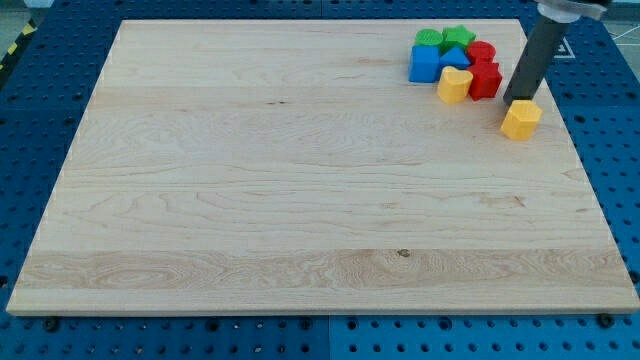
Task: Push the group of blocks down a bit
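Block group (456, 62) near board (300, 200) top edge; my tip (517, 101) right.

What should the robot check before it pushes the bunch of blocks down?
1. My tip in view: ok.
2. Tip above the group, toward the view's top: not ok; it sits to the group's right, against the lone yellow block.
3. Group bunched together: ok; green blocks, blue blocks, red blocks and a yellow block sit close.
4. Wooden board has room below the group: ok.
5. Tip touching the group: not ok.
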You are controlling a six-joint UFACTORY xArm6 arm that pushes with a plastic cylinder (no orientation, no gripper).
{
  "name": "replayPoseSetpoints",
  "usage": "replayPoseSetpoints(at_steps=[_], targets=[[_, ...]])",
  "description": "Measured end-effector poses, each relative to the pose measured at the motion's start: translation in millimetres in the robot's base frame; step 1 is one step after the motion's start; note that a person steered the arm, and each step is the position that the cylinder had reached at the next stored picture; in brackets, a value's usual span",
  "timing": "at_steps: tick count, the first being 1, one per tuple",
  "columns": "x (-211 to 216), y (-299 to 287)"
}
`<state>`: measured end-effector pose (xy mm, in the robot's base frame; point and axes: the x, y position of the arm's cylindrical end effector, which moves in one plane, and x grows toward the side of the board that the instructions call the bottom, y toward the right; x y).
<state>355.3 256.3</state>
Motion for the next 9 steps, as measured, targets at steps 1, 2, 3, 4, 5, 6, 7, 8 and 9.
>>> replayPoseSetpoints(at_steps=[1,2,3,4,5,6,7,8,9], targets=[[-39.3,22.3],[-91.4,22.8],[-132.4,15.6],[-148.7,-5.8],[-150.6,-7.6],[-133.5,-7.6],[-102.0,-7.6],[-83.2,-7.6],[-93.3,-7.4]])
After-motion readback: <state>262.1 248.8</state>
